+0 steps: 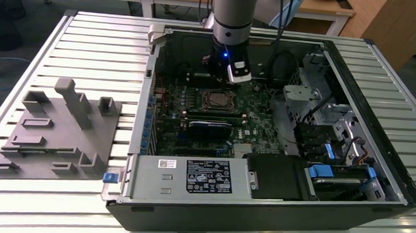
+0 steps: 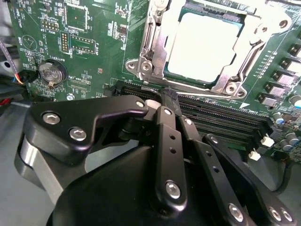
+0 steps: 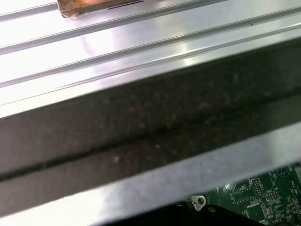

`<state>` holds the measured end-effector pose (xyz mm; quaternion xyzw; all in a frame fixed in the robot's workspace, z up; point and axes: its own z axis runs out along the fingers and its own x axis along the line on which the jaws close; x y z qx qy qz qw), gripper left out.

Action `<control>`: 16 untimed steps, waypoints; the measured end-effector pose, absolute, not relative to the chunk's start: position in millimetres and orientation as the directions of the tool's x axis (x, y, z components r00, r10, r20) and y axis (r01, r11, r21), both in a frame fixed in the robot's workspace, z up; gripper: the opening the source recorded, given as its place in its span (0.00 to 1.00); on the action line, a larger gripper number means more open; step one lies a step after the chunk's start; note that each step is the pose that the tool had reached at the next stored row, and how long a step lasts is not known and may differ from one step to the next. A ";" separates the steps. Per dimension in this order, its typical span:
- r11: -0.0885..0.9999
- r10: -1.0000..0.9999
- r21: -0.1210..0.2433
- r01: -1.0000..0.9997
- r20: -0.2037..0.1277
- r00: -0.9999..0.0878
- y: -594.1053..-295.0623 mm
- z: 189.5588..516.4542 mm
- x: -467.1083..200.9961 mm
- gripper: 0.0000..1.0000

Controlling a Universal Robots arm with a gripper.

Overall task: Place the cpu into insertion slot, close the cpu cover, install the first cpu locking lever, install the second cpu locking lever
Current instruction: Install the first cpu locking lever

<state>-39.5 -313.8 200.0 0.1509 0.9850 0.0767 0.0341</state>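
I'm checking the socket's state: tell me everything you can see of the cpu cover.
The cpu cover is a thin, shiny, silvery metal frame, square with a square window. In the second wrist view it lies down flat over the insertion slot, resting around the cpu, whose pale grey face shows through the window. Whether it is latched I cannot tell.

The exterior view is looking down at a slant from high up, standing far enough back to be taking in the whole open computer case (image 1: 260,220) and the slatted surface (image 1: 91,43) under it. The second wrist view is riding just behind the claw (image 2: 168,99), peering past it at the insertion slot (image 2: 141,66) from close by. The exterior view is seeing that slot from afar. The first wrist view is facing the case wall very near, and both wrist views are sharing the green circuit board (image 3: 263,197).
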 end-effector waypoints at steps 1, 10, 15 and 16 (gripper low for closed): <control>0.941 0.307 0.162 0.297 -0.044 -0.951 -313.7 200.0 -39.5 0.10; 0.930 0.341 0.161 0.330 -0.044 -0.939 -310.8 199.9 -39.5 0.10; 0.928 0.347 0.161 0.336 -0.045 -0.937 -310.6 199.8 -39.5 0.10; 0.928 0.347 0.159 0.336 -0.046 -0.937 -310.5 199.6 -39.5 0.10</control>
